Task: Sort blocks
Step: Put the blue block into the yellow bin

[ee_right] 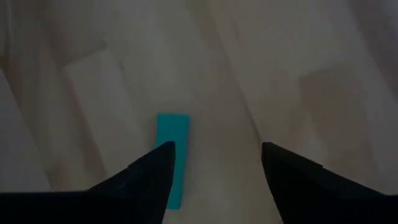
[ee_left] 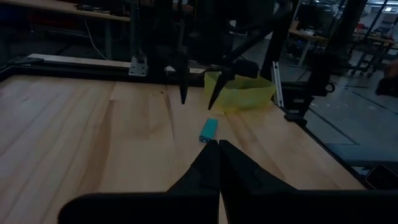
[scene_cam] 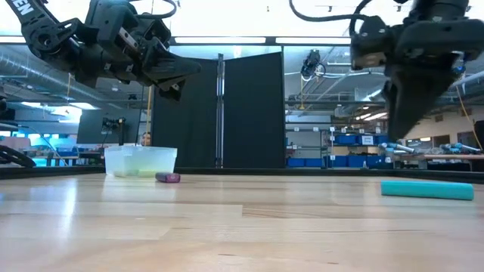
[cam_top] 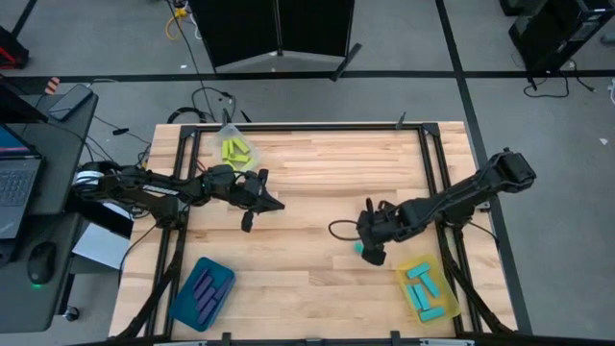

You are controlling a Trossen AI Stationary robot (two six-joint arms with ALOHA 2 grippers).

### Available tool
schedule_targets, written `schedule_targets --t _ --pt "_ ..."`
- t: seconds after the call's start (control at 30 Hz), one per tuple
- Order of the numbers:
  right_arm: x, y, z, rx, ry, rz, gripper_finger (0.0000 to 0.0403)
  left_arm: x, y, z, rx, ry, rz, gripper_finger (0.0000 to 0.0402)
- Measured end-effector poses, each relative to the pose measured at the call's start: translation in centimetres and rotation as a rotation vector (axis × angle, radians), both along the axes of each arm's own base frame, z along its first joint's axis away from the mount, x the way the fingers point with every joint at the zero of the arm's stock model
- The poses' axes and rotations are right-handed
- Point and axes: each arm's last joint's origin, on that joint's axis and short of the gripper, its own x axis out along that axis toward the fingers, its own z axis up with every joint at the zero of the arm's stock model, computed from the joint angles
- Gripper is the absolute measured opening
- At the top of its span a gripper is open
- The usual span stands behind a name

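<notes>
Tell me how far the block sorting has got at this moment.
Mostly done: purple blocks lie in the teal tray, cyan ones in the yellow tray, yellow-green ones in the clear tray. In hand: the right claw, open, hangs over one loose oblong cyan block on the wooden table. A small purple block also remains. The left claw is shut, empty.

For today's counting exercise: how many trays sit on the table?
3. In the high view: a clear tray at the table's upper left, a teal tray at its lower left, a yellow tray at its lower right. None seems hidden.
</notes>
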Motion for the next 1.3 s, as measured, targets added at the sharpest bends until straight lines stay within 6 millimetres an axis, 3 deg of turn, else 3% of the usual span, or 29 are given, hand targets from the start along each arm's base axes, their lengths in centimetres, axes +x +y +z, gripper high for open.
schedule_targets --t 0.37,0.6,1.1,1.3 --pt "-1.0 1.4 -2.6 0.110 -0.047 0.003 0.0262 0.0 0.0 0.0 -0.021 0.005 0.003 0.0006" --pt "-1.7 0.5 -5.1 0.112 -0.108 -0.024 0.0245 0.0 0.0 0.0 -0.020 0.005 0.014 0.0006" --pt "-2.3 0.1 -6.2 0.060 -0.124 -0.028 0.0238 0.0 0.1 0.0 -0.018 0.005 0.026 0.0006" --pt "-3.1 -0.2 -6.5 0.000 -0.048 -0.013 0.0229 0.0 0.1 0.0 -0.018 0.005 0.033 0.0006"
